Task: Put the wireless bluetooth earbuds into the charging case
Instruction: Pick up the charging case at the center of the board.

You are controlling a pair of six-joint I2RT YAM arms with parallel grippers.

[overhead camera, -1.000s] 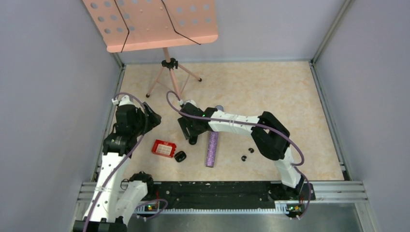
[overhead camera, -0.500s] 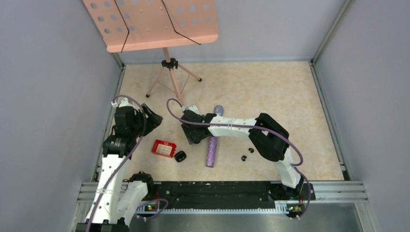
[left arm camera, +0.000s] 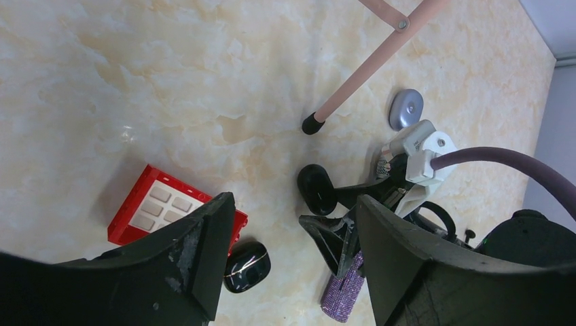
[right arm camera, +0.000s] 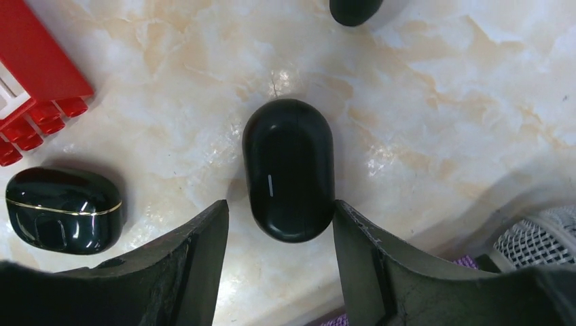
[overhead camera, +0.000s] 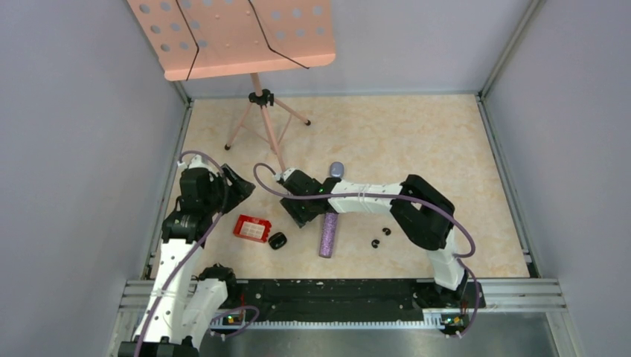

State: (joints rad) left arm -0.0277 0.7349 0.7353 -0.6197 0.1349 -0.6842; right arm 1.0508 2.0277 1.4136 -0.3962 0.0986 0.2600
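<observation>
A glossy black oval charging case (right arm camera: 289,170) lies shut on the marble floor. My right gripper (right arm camera: 280,207) is open and straddles its near end: the right finger is at the case's edge, the left finger stands a little off it. In the top view that gripper (overhead camera: 303,214) covers the case. Two black earbuds (overhead camera: 386,231) (overhead camera: 376,242) lie to the right, near the right arm's elbow. My left gripper (left arm camera: 293,200) hangs open and empty above the floor, looking down on the same case (left arm camera: 316,189).
A second black case with a gold line (overhead camera: 277,240) sits beside a red box (overhead camera: 251,228). A purple glitter cylinder (overhead camera: 327,233) lies just right of my right gripper. A lavender case (overhead camera: 336,169) rests behind it. The pink music stand's foot (left arm camera: 312,123) is close by.
My right gripper moved slightly nearer and lower over the black oval case, and its jaws narrowed. The left arm shifted a little toward the near side.
</observation>
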